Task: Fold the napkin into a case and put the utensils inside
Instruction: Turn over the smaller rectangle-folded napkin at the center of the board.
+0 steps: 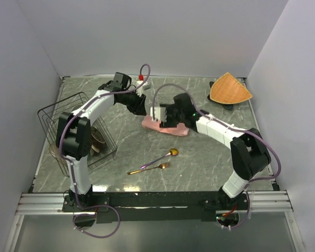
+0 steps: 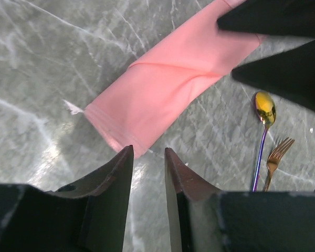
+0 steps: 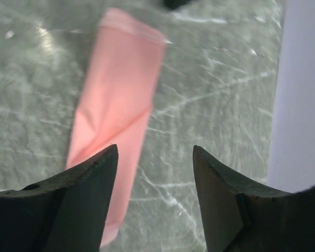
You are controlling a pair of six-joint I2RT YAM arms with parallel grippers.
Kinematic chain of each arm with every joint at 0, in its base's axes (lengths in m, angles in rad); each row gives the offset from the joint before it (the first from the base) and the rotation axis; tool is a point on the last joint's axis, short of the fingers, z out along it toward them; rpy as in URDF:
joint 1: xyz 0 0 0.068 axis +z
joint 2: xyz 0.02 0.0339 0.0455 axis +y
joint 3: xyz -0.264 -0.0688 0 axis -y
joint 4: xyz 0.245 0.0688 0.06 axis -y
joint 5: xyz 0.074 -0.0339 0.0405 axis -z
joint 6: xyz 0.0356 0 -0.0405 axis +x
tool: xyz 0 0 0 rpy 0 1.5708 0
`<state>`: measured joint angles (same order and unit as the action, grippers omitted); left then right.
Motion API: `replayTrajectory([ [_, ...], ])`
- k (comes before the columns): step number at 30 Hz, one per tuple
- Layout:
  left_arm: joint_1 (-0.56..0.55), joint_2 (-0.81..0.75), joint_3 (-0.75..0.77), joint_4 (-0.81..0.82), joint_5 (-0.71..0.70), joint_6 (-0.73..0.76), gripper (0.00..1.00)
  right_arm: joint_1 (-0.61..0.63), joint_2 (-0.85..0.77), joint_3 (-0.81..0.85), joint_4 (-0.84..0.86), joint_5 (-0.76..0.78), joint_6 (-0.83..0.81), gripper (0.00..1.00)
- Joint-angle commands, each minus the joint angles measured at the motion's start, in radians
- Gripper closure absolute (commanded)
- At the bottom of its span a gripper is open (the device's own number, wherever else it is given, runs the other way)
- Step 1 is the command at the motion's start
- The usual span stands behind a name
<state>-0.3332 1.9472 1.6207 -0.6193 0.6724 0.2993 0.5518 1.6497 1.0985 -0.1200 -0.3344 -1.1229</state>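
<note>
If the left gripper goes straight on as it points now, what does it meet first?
Probably the near end of the folded napkin, just ahead of the left gripper; depth is unclear.

Case (image 2: 163,89): salmon-pink cloth, narrow layered strip, flat on the desk (image 1: 199,163), hemmed end exposed | Spoon (image 2: 261,152): gold bowl, purplish handle, lying near the case | Fork (image 2: 274,165): gold, just beside the spoon, handles converging.

Your grey marbled table (image 1: 199,163) carries a narrow folded salmon-pink cloth case (image 1: 177,131) mid-table, a purplish-handled gold spoon (image 1: 158,159) and slim gold fork (image 1: 149,169) side by side nearer the front, a black wire rack (image 1: 52,113) left, and an orange-tan woven fan-shaped mat (image 1: 230,89) far right.
</note>
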Motion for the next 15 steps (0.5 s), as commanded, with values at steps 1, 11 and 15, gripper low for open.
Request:
replayTrajectory([
  [1,-0.024,0.048,0.044,-0.007,-0.007,-0.067,0.67,-0.091,-0.047,0.139,-0.271,-0.077,0.191,0.38],
  [11,-0.050,0.153,0.064,-0.002,-0.030,-0.127,0.74,-0.147,0.068,0.146,-0.415,-0.016,0.322,0.59],
  [15,-0.055,0.223,0.080,-0.011,-0.049,-0.155,0.75,-0.148,0.114,0.132,-0.417,0.029,0.340,0.59],
])
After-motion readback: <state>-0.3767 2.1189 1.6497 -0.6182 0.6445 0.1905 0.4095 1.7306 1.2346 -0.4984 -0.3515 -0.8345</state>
